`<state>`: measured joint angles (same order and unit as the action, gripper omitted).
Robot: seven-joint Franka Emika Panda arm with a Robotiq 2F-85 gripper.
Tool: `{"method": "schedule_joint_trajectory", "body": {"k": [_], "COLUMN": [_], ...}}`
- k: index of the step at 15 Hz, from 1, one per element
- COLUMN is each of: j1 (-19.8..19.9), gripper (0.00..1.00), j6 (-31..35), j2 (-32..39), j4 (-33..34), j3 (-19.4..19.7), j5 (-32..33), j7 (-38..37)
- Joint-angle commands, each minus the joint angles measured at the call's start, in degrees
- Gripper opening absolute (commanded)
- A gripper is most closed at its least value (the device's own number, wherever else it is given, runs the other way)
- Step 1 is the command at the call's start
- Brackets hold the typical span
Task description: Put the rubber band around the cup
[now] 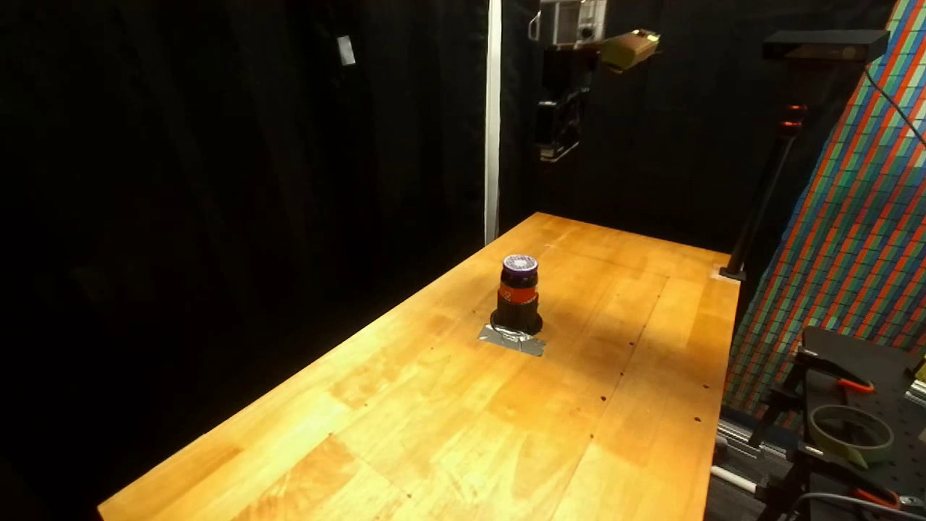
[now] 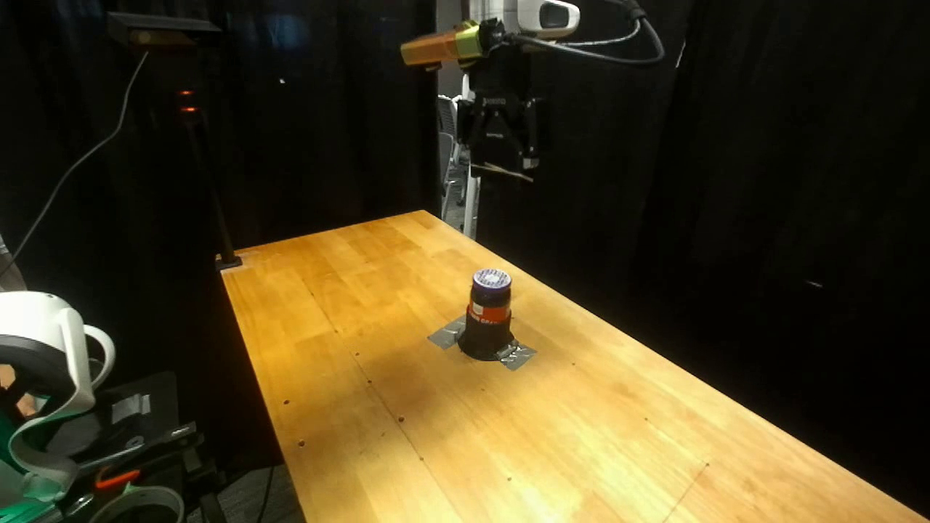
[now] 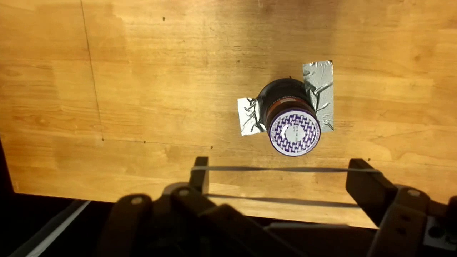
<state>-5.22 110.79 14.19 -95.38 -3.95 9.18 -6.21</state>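
The cup (image 1: pixel 518 295) is a dark upright cylinder with an orange-red stripe and a purple-and-white patterned top. It stands on the wooden table in both exterior views (image 2: pixel 488 312). In the wrist view its top (image 3: pixel 295 132) lies just beyond the fingertips, right of the middle. My gripper (image 3: pixel 278 170) is open, its fingers spread wide. The rubber band (image 3: pixel 246 168) is stretched around both fingers as two strands, with a slight twist. In an exterior view the gripper (image 2: pixel 503 167) hangs high above the table, apart from the cup, with the band (image 2: pixel 508 173) at its tips.
Silver tape (image 3: pixel 323 96) fixes the cup's dark flared base to the wooden table (image 2: pixel 581 407). A camera on a black post (image 2: pixel 211 189) stands at a table corner. A black side surface (image 1: pixel 861 354) beside the table holds a tape roll (image 1: pixel 850 434) and clamps. Black curtains surround the table.
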Motion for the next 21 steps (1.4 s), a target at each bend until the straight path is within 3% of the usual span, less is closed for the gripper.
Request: {"method": "schedule_joint_trajectory", "body": {"k": [1, 10, 21], "j1": [-1.68, -2.76, -2.90], "gripper": [1.00, 1.00, 1.00], "j6": [-0.33, 2.89, 10.56], "j2": [9.34, 21.98, 27.82], "j4": [9.56, 16.17, 14.85], "j3": [0.45, 1.23, 2.56], "j5": [0.76, -1.91, -1.77], "j7": [-2.81, -3.87, -5.04]}}
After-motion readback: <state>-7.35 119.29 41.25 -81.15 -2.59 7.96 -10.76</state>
